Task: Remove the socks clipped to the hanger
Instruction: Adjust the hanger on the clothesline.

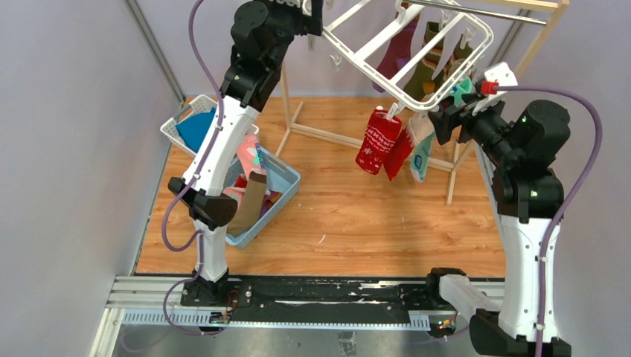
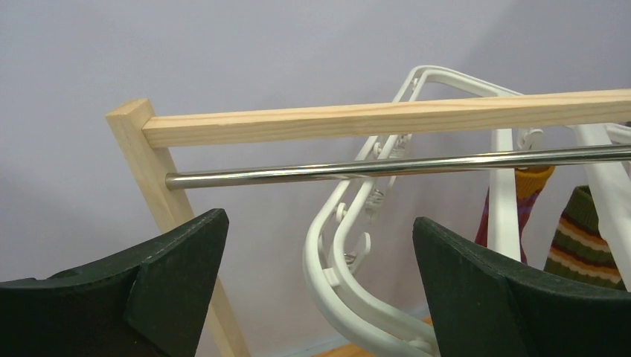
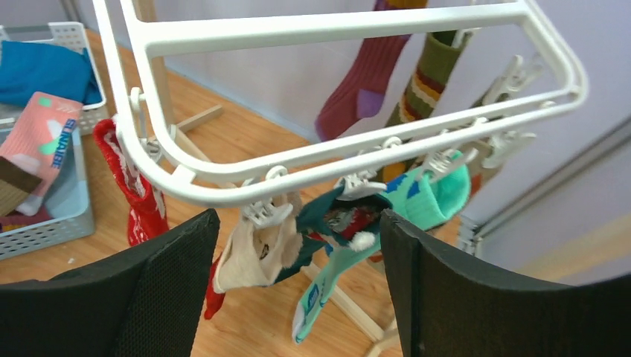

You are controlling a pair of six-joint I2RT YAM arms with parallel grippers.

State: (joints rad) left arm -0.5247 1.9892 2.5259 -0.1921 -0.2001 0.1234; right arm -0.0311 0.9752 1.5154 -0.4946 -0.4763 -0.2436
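R claw (image 3: 296,238) open, socks (image 3: 439,197) just ahead

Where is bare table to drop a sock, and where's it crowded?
Bare tabletop runs from the blue basket across to the right arm, in front of the hanging red socks. Crowded: the basket itself, and the near rail of the hanger, by the right gripper.

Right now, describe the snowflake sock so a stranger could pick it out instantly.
Find the white hanger tilted under the wooden rack. On its lower near edge, take the leftmost hanging sock, the snowflake sock: red with white flecks, unlike the plain red sock beside it.
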